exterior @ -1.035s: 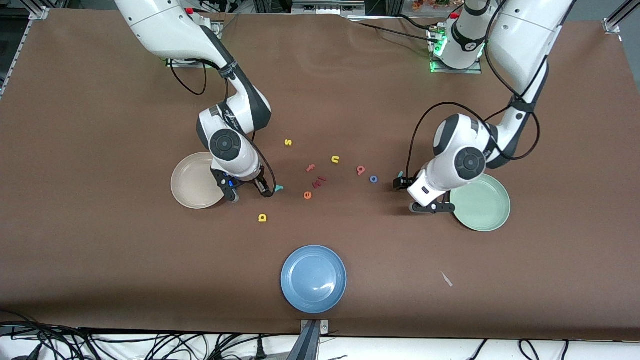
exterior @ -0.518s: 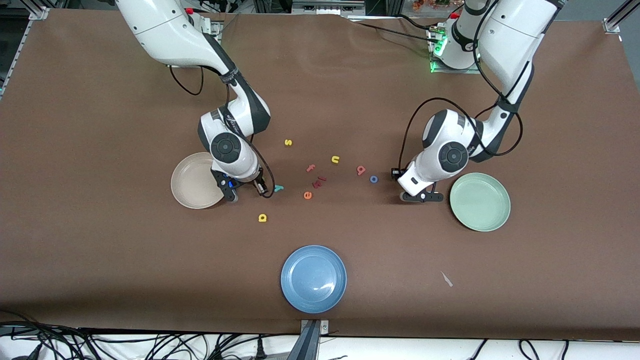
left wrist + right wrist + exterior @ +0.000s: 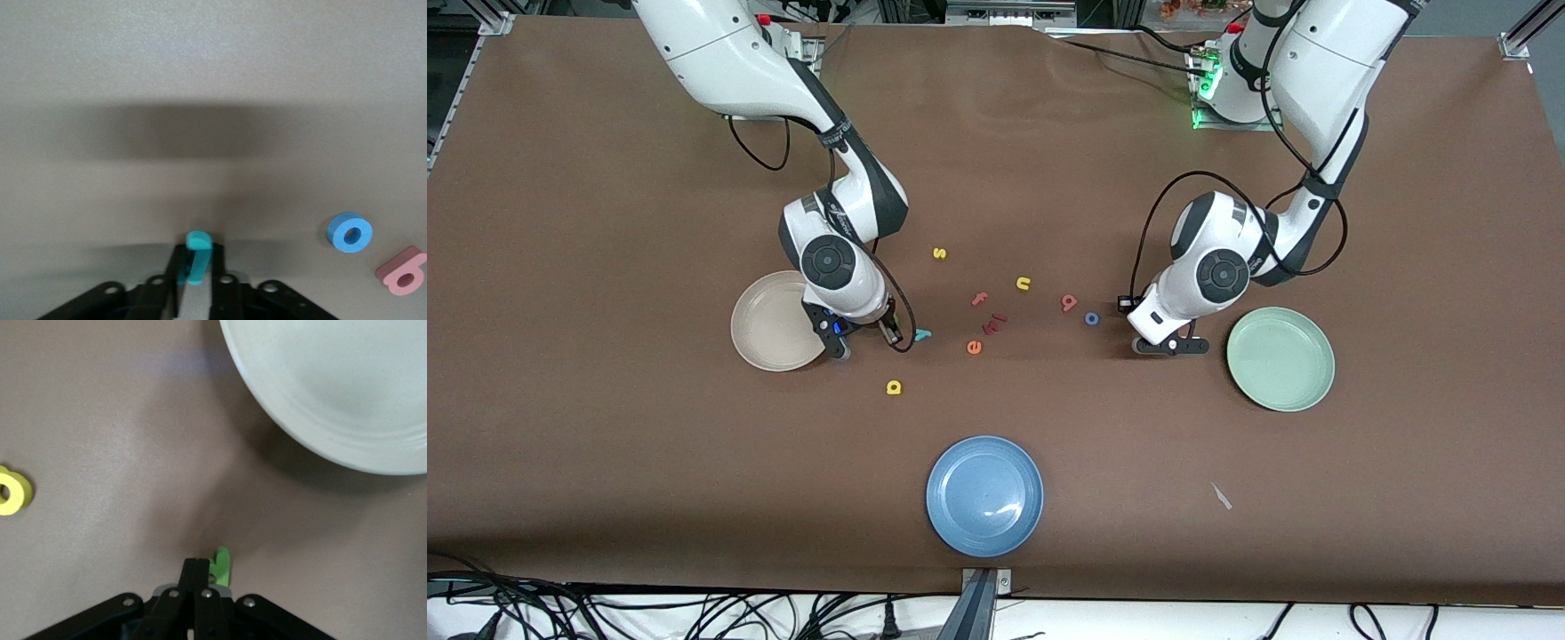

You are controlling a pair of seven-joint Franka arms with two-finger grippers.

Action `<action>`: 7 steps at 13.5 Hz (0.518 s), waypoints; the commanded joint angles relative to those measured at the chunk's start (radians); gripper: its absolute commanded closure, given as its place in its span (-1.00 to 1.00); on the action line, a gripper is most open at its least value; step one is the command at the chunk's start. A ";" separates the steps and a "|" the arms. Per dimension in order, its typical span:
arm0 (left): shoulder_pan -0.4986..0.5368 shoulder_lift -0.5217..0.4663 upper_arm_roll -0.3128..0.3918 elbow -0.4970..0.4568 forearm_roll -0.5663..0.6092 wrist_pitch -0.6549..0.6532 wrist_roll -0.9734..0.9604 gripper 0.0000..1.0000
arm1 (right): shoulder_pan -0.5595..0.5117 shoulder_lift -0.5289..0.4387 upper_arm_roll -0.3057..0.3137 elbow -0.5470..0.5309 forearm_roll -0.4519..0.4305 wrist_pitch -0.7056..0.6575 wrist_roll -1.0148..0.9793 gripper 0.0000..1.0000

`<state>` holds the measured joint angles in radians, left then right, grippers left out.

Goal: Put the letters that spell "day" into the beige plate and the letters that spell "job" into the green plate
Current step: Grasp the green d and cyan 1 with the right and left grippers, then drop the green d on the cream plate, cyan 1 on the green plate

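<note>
My left gripper [image 3: 195, 259] is shut on the teal j [image 3: 198, 253]. Its hand [image 3: 1169, 316] is low over the table between the blue o [image 3: 1091, 318] and the green plate [image 3: 1280, 358]. The pink b [image 3: 1069, 302] lies beside the o. My right gripper [image 3: 203, 572] is shut with its fingers meeting. The green d [image 3: 221, 565] sits against the outer side of one finger, not between them. That hand [image 3: 845, 293] is beside the beige plate [image 3: 760, 342]. The teal y [image 3: 922, 335] and yellow a [image 3: 894, 388] lie close by. Both plates hold nothing.
A blue plate [image 3: 984, 496] sits near the front edge. Between the arms lie a yellow s [image 3: 939, 253], yellow n [image 3: 1023, 284], pink f [image 3: 980, 300], a dark red letter [image 3: 996, 321] and an orange e [image 3: 974, 347]. A paper scrap [image 3: 1221, 496] lies toward the left arm's end.
Both grippers have closed. The left hand has shifted away from the green plate toward the o, and the teal j seen beside it is now hidden under it. The right hand barely moved.
</note>
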<state>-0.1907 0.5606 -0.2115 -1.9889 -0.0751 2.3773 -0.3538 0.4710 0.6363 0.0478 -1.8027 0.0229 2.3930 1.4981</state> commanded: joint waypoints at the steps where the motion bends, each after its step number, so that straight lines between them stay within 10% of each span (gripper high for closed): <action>1: -0.010 -0.010 0.011 -0.002 -0.011 0.013 -0.017 1.00 | 0.000 -0.018 -0.006 -0.004 -0.014 0.000 0.008 1.00; 2: -0.001 -0.028 0.011 0.004 -0.011 0.005 -0.016 1.00 | 0.000 -0.018 -0.006 -0.004 -0.014 -0.002 0.010 0.68; 3: 0.010 -0.060 0.018 0.005 -0.011 0.003 -0.008 1.00 | 0.001 -0.018 -0.006 -0.004 -0.014 -0.008 0.010 -0.37; 5: 0.078 -0.128 0.017 0.005 -0.002 -0.004 0.039 1.00 | 0.000 -0.017 -0.006 -0.010 -0.014 -0.009 0.013 -0.83; 7: 0.175 -0.166 0.017 0.024 0.006 -0.091 0.134 1.00 | 0.003 -0.013 -0.006 -0.018 -0.014 -0.009 0.016 -0.86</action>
<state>-0.1061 0.4645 -0.1907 -1.9560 -0.0748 2.3641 -0.3149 0.4709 0.6344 0.0417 -1.8048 0.0229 2.3889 1.4980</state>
